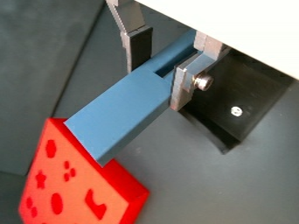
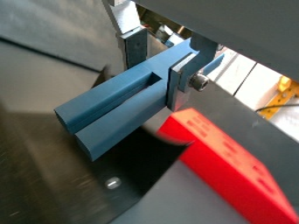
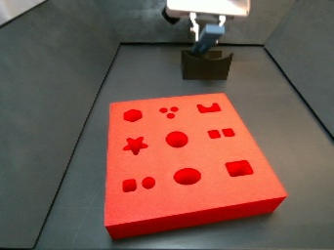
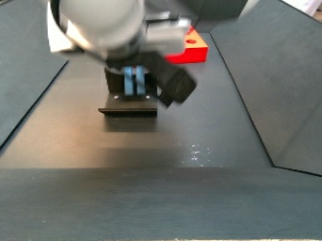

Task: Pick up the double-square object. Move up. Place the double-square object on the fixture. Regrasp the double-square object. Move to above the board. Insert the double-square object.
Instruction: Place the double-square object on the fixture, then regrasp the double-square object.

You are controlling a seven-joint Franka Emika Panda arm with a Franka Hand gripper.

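Note:
The double-square object (image 1: 122, 118) is a long grey-blue bar with a groove along its top. My gripper (image 1: 163, 80) is shut on it near its middle. One pad meets its edge and the other finger (image 1: 187, 83) lies flat against its side. In a side view the bar (image 3: 205, 41) hangs tilted under the gripper (image 3: 205, 21), with its low end at the notch of the dark fixture (image 3: 205, 66). The bar's other end points toward the red board (image 3: 183, 161). The fixture (image 1: 239, 109) lies just beyond the fingers, and the board's corner (image 1: 70, 184) shows below the bar's other end.
The dark floor is walled by sloping dark panels (image 3: 59, 98) on both sides. The fixture (image 4: 130, 110) stands at the far end from the board (image 4: 189, 47). Its base plate with a screw (image 2: 111, 182) lies under the bar.

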